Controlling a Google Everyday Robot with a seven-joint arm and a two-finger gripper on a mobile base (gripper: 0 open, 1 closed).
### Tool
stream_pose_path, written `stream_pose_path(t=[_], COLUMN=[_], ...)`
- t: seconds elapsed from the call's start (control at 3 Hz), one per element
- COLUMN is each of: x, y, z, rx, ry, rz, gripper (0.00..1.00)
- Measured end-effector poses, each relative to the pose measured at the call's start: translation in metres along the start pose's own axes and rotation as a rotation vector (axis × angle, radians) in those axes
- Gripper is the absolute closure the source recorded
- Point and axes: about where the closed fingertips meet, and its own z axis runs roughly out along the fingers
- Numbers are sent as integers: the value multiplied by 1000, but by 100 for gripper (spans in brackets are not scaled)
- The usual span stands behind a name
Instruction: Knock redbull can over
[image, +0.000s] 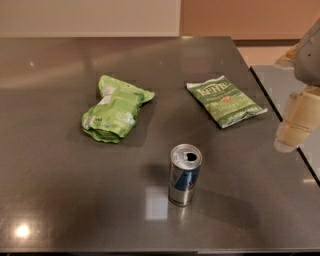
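The redbull can stands upright on the dark grey table, near the front middle. It is silver and blue with a red mark on its side, and its top has an open hole. My gripper is at the right edge of the view, pale cream in colour, raised over the table's right edge. It is well to the right of the can and a little beyond it, not touching it.
A crumpled green snack bag lies behind and left of the can. A flat green chip bag lies behind and right of it, between the can and my gripper. The table's right edge runs diagonally under my gripper.
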Motion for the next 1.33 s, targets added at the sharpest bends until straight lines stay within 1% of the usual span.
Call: stream_pose_path(t=[0.33, 0.67, 1.0, 1.33], x=[0, -8, -24, -52], y=[0, 2, 14, 34], z=[0, 0, 9, 17], rx=[0, -15, -61, -132], ry=[0, -54, -188, -346], rz=[0, 2, -3, -12], gripper=[0, 0, 0, 0])
